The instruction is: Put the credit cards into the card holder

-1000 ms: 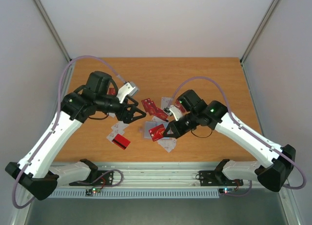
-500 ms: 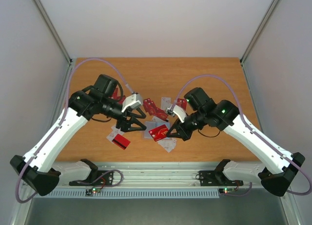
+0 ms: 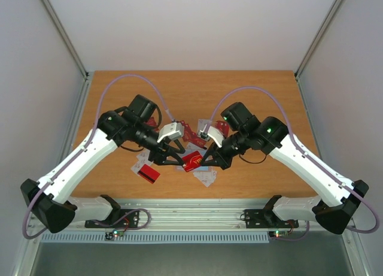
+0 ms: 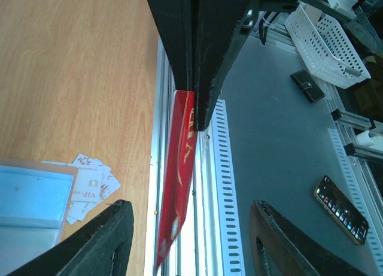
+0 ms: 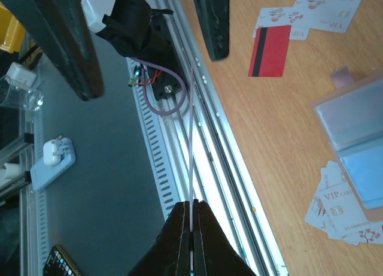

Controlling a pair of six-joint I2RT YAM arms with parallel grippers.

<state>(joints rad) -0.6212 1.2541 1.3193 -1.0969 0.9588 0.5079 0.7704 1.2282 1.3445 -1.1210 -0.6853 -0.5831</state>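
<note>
Pinching a red card (image 4: 182, 156) with the right tool (image 5: 191, 207); flanking its free end with the left tool (image 4: 190, 207), spread, not touching.

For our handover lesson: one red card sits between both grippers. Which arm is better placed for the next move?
Probably the left. The left gripper stands open astride the red card, so closing would take it. The right gripper is shut on that card's edge and could only release.

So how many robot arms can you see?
2. The left arm reaches in from the left side of the table. The right arm reaches in from the right. Both stretch toward a red card in the middle. No others seem hidden.
</note>
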